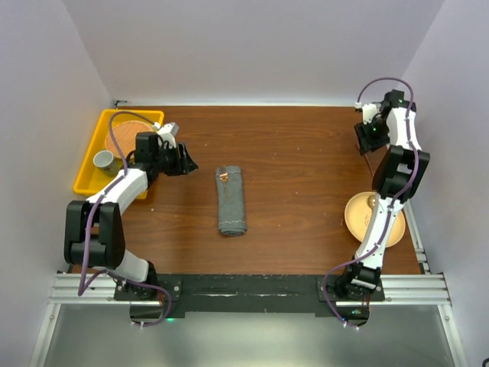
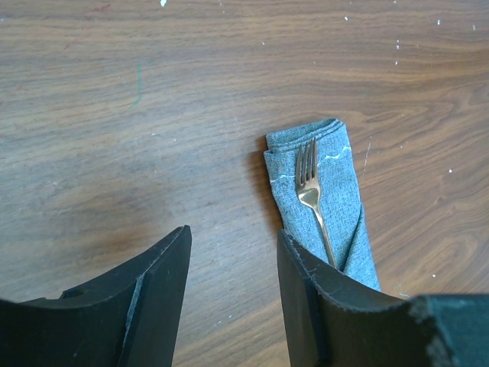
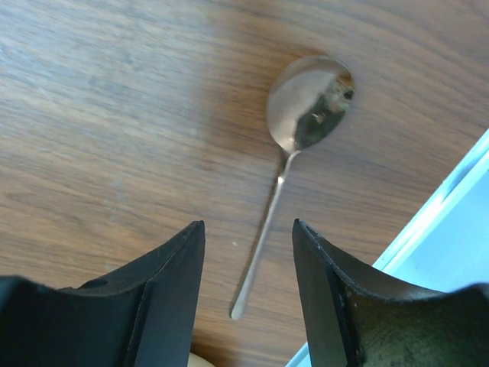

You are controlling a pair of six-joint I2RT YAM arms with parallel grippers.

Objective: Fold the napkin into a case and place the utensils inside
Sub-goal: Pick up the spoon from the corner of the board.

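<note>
Folded as a narrow case (image 1: 231, 200) at mid desk (image 1: 306, 153), fork (image 2: 309, 183) tucked in, tines showing. Parted and empty at the left fingers (image 2: 164, 267), just beside the case. Parted likewise at the right fingers (image 3: 179, 267), above a spoon (image 3: 306, 107) lying ungripped.

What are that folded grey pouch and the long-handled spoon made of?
The folded grey pouch looks like woven cloth, matte, with a pale stitched hem showing. The slender silver-toned spoon seems polished metal: its bowl gives mirror-like reflections.
</note>
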